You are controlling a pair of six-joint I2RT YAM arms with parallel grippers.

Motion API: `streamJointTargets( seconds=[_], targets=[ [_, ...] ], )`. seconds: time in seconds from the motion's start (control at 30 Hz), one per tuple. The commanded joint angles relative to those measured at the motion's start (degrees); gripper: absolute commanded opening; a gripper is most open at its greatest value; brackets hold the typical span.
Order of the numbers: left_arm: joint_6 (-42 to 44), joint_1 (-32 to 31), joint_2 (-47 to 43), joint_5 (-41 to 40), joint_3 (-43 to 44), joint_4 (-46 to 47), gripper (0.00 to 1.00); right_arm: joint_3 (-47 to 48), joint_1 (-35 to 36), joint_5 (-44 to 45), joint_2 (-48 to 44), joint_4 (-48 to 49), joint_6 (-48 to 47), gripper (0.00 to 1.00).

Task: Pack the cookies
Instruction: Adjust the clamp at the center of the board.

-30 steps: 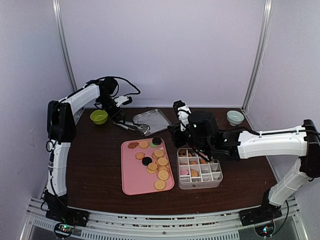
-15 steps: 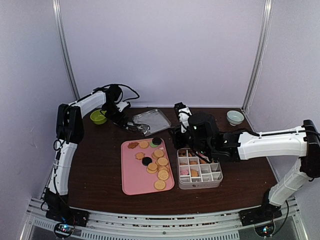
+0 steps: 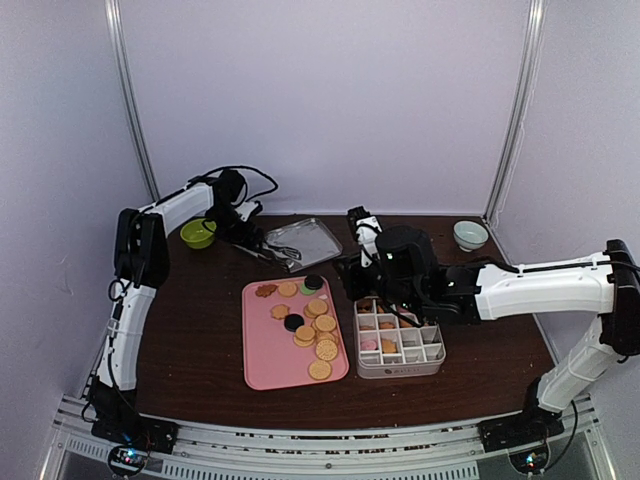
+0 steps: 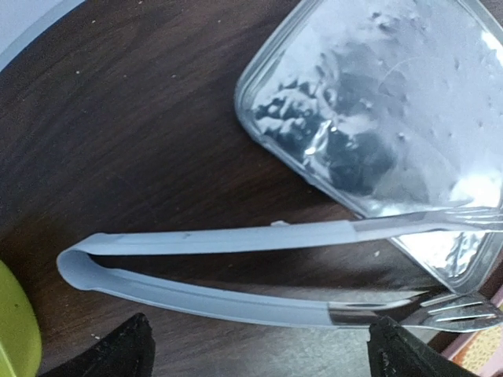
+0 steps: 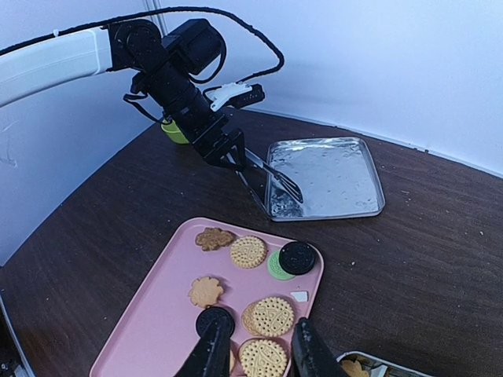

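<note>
The cookies lie on a pink tray: round golden ones, brown flower shapes and two black rounds. Several more sit in a divided box to its right. My right gripper is open and empty, hovering over the tray's right side. In the right wrist view its fingers flank a round golden cookie from above. My left gripper is open just above metal tongs with pale blue handles. The tongs' tips rest by a metal tray.
A green bowl stands at the back left, just left of the left gripper. The metal tray lies behind the pink tray. A pale bowl stands at the back right. The enclosure's walls stand close behind.
The left arm's upper links swung toward the table's middle while its gripper stayed over the tongs. The right gripper barely moved.
</note>
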Motion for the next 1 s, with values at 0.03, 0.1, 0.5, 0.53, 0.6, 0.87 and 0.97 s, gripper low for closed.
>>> streamJointTargets(
  seconds=[0.03,0.1,0.5,0.53,0.6,0.87,0.97],
  targets=[
    [-4.6,-1.5,-1.8,3.3,1.4,2.0,0.97,0.0,0.5,-0.4,-0.2,-1.4,1.1,0.28],
    [-5.0,-1.7,-1.0,1.8,1.4,1.7,0.96,-0.1,0.6,-0.3,-0.3,-1.5,1.4,0.27],
    [-5.9,-1.7,0.9,-1.0,-0.7,0.3,0.90,0.1,0.9,0.1,-1.9,-2.3,2.3,0.26],
    [-6.0,-1.7,0.9,-1.0,-0.8,0.4,0.89,0.0,1.0,0.1,-2.1,-2.4,2.3,0.26],
    [-6.3,-1.7,0.8,-1.2,-1.3,0.4,0.88,0.0,1.0,0.2,-2.3,-2.6,2.3,0.26],
    [-8.7,-1.2,0.6,-1.4,-4.1,1.3,0.85,-0.3,1.1,0.2,-2.9,-3.2,2.4,0.24],
    [-8.9,-1.1,0.6,-1.4,-3.7,1.3,0.81,-0.4,1.1,0.1,-3.1,-3.4,2.5,0.24]
  ],
)
